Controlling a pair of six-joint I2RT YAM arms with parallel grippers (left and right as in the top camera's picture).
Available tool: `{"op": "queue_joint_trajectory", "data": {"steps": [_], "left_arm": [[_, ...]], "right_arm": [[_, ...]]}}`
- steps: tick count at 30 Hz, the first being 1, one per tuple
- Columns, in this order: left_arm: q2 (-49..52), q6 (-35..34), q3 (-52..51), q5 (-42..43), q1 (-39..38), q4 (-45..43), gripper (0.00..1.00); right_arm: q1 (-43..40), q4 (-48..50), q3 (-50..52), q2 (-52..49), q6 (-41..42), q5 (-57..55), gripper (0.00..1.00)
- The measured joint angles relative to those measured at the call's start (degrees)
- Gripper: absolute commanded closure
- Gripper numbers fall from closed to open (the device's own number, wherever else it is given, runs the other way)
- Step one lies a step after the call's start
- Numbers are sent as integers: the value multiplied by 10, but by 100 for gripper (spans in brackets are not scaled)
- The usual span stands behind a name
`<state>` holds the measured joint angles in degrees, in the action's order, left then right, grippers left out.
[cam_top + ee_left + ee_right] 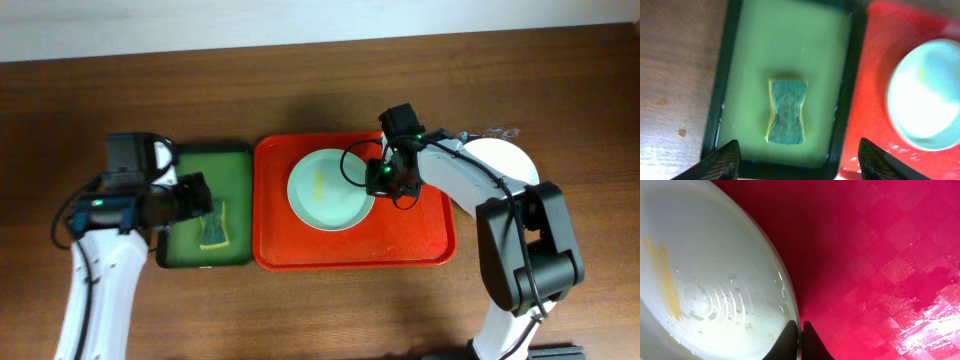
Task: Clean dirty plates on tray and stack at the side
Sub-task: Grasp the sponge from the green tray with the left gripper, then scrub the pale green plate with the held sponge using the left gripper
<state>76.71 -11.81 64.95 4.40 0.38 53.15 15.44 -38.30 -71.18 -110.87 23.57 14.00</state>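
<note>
Red tray (425,245): plate (705,270) rim inside right pincer (801,334).

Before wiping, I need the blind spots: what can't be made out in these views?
Overhead: side plate, partly under the right arm; how many are stacked is hidden.
Left wrist: tray plate, cut by the right edge; glare and blur wash out its surface.
Right wrist: right hand, mostly cut off at the bottom; grip depth unclear.
</note>
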Motion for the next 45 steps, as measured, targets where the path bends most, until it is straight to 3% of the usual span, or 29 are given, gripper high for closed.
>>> {"op": "queue_joint_trajectory", "data": {"steps": [5, 11, 19, 21, 27, 28, 34, 40, 45], "left_arm": [[171, 5, -26, -20, -30, -37, 49], [240, 7, -29, -28, -30, -96, 68], [240, 9, -43, -40, -42, -89, 66], [240, 9, -53, -43, -42, -102, 100], [240, 9, -32, -49, -42, -99, 100], [238, 9, -15, -48, -42, -93, 100], [168, 18, 113, -61, -46, -8, 100], [168, 31, 126, -70, -57, 24, 100], [217, 61, 246, -70, -62, 110, 100]], "right_arm": [[0, 0, 0, 0, 0, 0, 94], [0, 0, 0, 0, 0, 0, 95], [0, 0, 0, 0, 0, 0, 94], [0, 0, 0, 0, 0, 0, 94], [0, 24, 0, 0, 0, 0, 83], [0, 25, 0, 0, 0, 0, 96], [0, -1, -1, 0, 0, 1, 96], [0, -16, -1, 0, -13, 37, 96], [0, -29, -1, 0, -15, 62, 96]]}}
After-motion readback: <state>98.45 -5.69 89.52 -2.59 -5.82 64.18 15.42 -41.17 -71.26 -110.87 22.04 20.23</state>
